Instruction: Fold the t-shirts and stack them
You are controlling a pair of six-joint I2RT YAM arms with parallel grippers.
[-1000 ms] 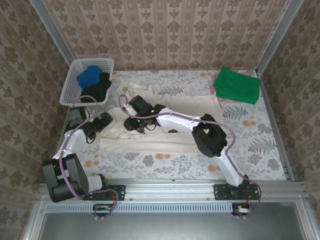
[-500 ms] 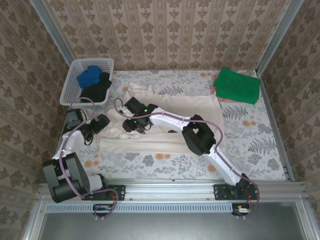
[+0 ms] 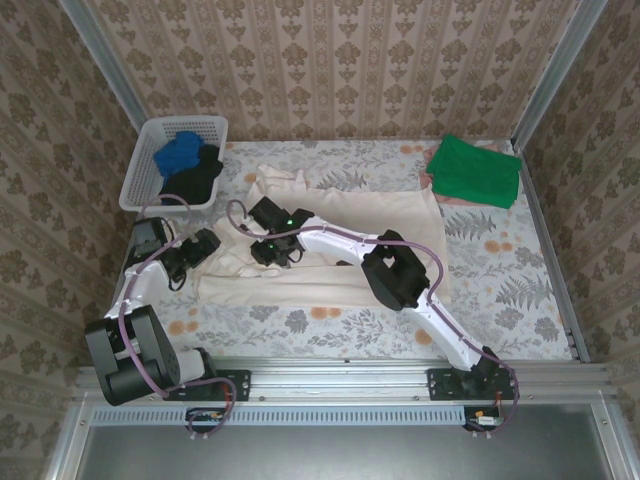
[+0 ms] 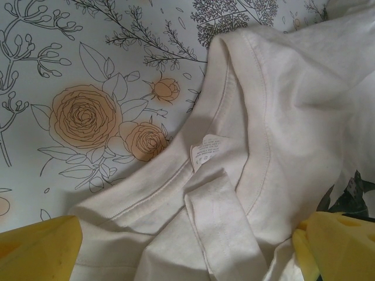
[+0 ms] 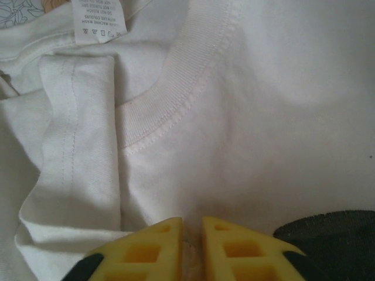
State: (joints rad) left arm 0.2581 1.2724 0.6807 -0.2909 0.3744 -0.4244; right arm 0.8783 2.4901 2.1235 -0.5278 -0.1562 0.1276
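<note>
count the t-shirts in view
5: cream t-shirt spread mid-table, green t-shirt folded on pale pink t-shirt far right, blue t-shirt and black t-shirt in the basket; more may be hidden there.

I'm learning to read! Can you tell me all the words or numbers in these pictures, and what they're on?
Care tag inside the collar of the cream t-shirt: a few lines of small print over a row of washing symbols, too blurred to read.
Same tag, left wrist view: too small to read.
No other words or numbers can be made out anywhere.
</note>
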